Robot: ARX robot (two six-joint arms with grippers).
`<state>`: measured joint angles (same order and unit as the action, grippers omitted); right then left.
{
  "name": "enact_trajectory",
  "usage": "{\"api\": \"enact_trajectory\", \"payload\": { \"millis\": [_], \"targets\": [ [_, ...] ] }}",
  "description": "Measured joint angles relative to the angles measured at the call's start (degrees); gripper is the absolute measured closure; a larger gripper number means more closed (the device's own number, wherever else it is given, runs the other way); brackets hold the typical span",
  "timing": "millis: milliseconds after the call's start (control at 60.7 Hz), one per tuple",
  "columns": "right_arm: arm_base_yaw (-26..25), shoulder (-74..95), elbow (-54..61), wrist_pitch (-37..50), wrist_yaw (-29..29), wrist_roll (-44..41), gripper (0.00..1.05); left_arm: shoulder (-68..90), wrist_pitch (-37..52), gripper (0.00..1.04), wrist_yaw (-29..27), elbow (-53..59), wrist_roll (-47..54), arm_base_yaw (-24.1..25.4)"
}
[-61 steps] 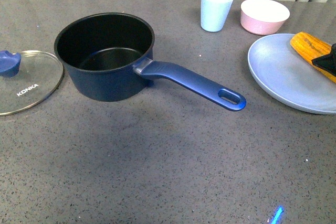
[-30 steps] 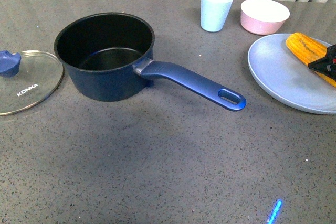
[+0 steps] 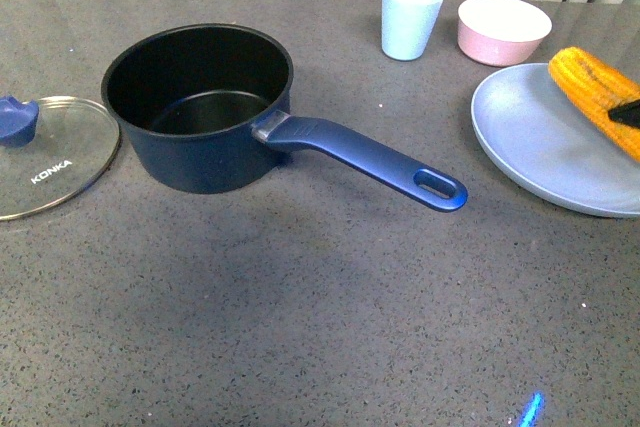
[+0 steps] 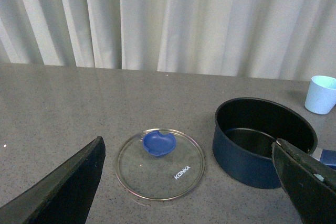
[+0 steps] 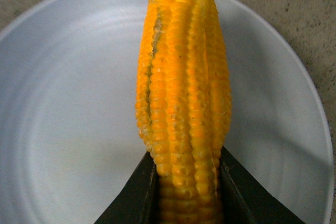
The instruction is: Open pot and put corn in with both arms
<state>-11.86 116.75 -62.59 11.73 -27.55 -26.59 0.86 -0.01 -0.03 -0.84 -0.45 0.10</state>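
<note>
Fingers (image 5: 134, 195) of the right gripper (image 5: 186, 153) pinch the corn (image 5: 184, 77) by one end over the plate (image 5: 63, 103) at the scene's right; carrying it level, leftward and clear of the handle (image 3: 360, 152), to the uncovered pot (image 3: 200, 157) seems the surest course.

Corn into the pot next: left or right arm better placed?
Right. The right gripper is shut on the corn at the plate. The left gripper is open and empty, facing the lid lying beside the open pot, so the right arm probably just carries the corn across.
</note>
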Motion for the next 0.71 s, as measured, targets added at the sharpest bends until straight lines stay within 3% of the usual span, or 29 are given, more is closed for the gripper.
{"api": "enact_trajectory", "payload": {
  "millis": [148,263,708],
  "targets": [
    [1.33,-8.41,4.07,2.25,-6.03,4.59,0.85,0.00,0.00,0.09,0.00,0.00,0.00,0.00],
    [5.99,-14.71,6.62,4.57,-7.69,9.09,0.86,0.00,0.00,0.09,0.00,0.00,0.00,0.00],
    [29.40,-12.50,-0.17,8.35,-0.87,22.38,0.90,0.00,0.00,0.09,0.00,0.00,0.00,0.00]
  ]
}}
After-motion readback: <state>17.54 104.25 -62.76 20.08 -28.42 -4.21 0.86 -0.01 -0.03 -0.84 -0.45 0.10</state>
